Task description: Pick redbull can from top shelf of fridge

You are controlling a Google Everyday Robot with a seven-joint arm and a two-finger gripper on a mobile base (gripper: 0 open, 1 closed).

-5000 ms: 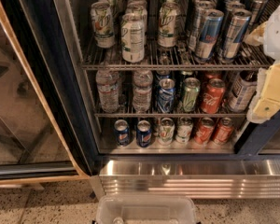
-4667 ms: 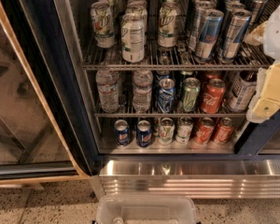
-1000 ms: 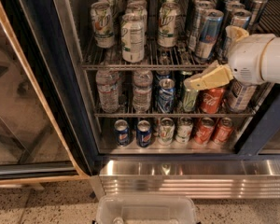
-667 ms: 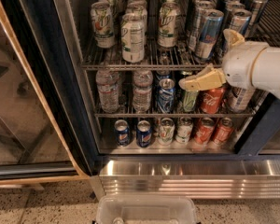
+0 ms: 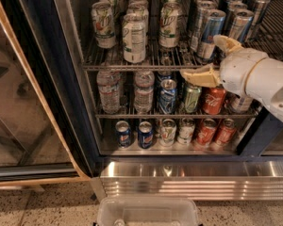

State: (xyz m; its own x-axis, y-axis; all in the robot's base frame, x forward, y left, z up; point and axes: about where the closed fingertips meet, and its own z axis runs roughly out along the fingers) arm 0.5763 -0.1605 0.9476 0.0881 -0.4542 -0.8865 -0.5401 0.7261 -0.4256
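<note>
so the pick is only at the approach stage. the fridge (image 5: 40,65) stands open to the camera, and the redbull can (image 5: 208,29) nearest the front sits upright on the right part of the top shelf (image 5: 132,66), at the head of a few rows of like silver-and-blue cans. to its left on the same rack are the wider white-and-green cans (image 5: 134,36).

the gripper (image 5: 200,55) comes in from the right on its white arm (image 5: 269,84) and hangs at the front edge of that shelf. its two cream fingers (image 5: 198,76) are spread wide with nothing between them. one points left, just below the front rail and in front of the green can (image 5: 191,98) on the middle shelf. the other rises just right of the front redbull can's lower half. whether that finger touches the can, i cannot tell.

by my reading nothing is grasped: the can stands in its row and no lift has begun. what is left is most of the job. the low finger looks too low, under the rail, so the gripper likely has to rise and reach in, straddle the can, close on it, then draw it out over the rail without knocking its neighbours.
</note>
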